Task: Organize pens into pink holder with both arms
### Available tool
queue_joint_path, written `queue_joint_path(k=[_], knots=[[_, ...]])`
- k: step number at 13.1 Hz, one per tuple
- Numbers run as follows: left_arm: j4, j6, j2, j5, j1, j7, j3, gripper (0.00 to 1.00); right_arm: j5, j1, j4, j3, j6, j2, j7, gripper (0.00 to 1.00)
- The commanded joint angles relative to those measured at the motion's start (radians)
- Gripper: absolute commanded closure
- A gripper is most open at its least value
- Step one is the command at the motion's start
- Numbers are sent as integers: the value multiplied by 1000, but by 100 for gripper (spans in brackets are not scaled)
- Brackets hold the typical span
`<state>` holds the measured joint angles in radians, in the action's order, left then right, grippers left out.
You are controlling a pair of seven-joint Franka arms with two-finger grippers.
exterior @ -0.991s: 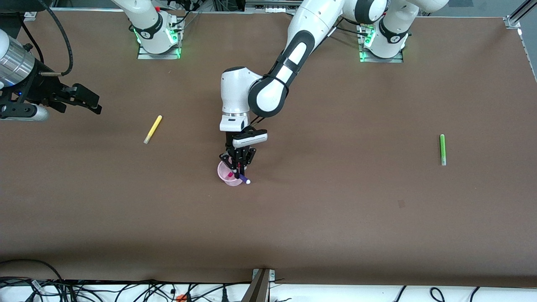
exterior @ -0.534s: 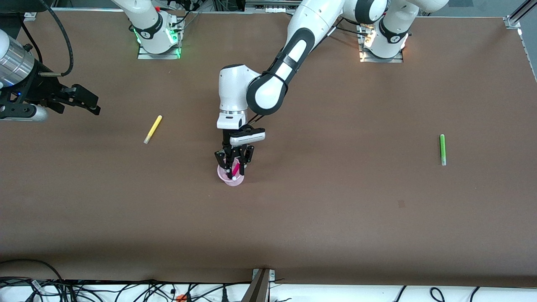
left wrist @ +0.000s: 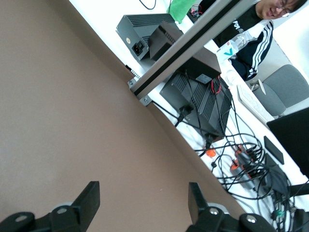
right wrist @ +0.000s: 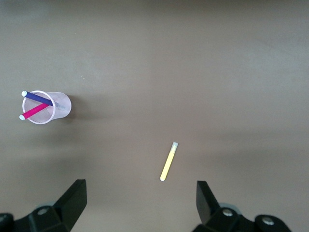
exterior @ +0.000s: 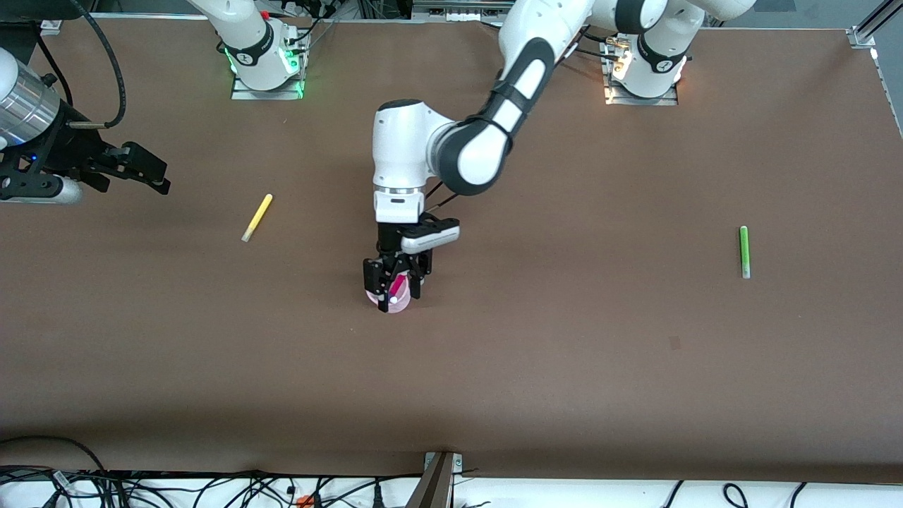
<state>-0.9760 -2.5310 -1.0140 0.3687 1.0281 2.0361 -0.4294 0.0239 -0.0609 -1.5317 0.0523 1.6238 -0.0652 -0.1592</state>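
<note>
Since a second ago we see the left end effector (exterior: 392, 281) go from pinching the purple pen (right wrist: 37, 98) over the pink holder (exterior: 397, 303) to standing spread above it, the pen now dropped inside. The left arm's elbow has also shifted a little toward its own base, and the wrist sits slightly higher.

In the right wrist view the pink holder stands upright on the tabletop (exterior: 564, 353) and carries two pens: the purple pen and the magenta pen (right wrist: 35, 111), crossed, their pale ends poking over the rim. From the front we make out only the magenta pen between the fingers.

The left end effector hangs right over the holder, fingers apart, holding nothing; whether a fingertip touches the rim we cannot tell.

The right end effector (exterior: 144, 176) waits in the air at the right arm's end of the tabletop, fingers spread wide and empty.

The yellow pen (exterior: 257, 217) lies flat between it and the holder. The green pen (exterior: 743, 251) lies flat well apart, toward the left arm's end.
</note>
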Motion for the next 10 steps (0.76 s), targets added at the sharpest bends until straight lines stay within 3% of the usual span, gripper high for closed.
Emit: queue_joint_path(k=[1,3,5,8,10], knots=[[-102,24,135,-179,-8,-184,21,14,-15,13,1,15,4,8,6,0],[-136,119,213,-324,-23,-345,21,0,-13,13,1,14,7,8,6,0],[-174,249,287,-422,-60,-494,23,0,-15,13,1,12,10,7,6,0],[-309,365,431,-558,-129,-742,23,0,-15,15,1,7,10,5,7,0],[-325,508,492,-628,-205,-940,23,0,-15,15,1,9,11,2,7,0]])
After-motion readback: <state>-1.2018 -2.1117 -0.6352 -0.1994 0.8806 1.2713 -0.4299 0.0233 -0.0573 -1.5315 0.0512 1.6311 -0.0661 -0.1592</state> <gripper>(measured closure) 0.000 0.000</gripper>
